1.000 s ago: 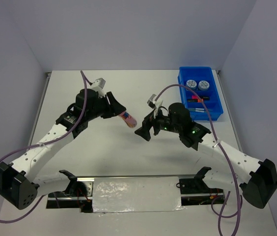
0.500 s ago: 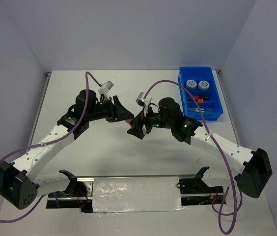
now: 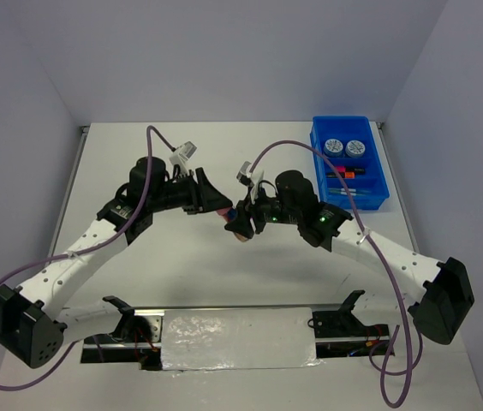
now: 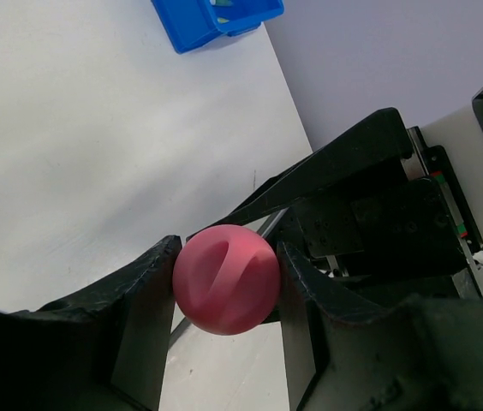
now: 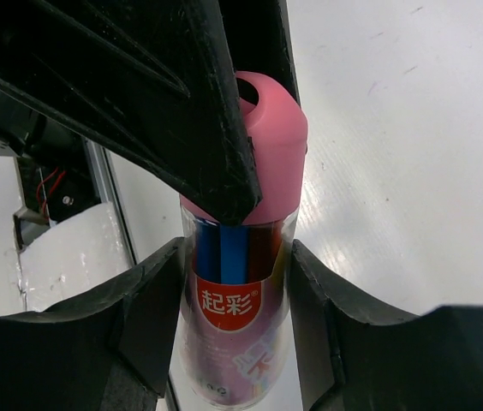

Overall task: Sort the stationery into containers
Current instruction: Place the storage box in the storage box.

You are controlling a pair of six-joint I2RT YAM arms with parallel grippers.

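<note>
**A:** How does the pink bottle (image 5: 240,287) lie?

**B:** It is off the table (image 3: 250,154), bridging the two tools. Its long axis runs across the right gripper's fingers. The domed pink cap (image 5: 277,141) points toward the left gripper's wrist, and the clear body sits between the right gripper's fingers. The left wrist view sees it end-on, dome first.

**A:** Who has hold of it?

**B:** Both. The left gripper (image 4: 224,282) stands about half open, one finger pressed to each side of the cap. The right gripper is at a similar width, its pads against both sides of the clear body. Blue and red pens show through the body above a red label.

**A:** And the container?

**B:** The blue tray (image 3: 317,156) is well apart, behind the right gripper's wrist and ahead of the left one. Two round blue-white tubs (image 3: 334,146) sit side by side in its far compartment. Dark highlighters (image 3: 342,174) with red and orange ends lie in the one nearer the arms.

**A:** Anything in the way?

**B:** The right arm's purple cable (image 3: 289,144) arcs up from the wrist and crosses over the tray's near part.
</note>
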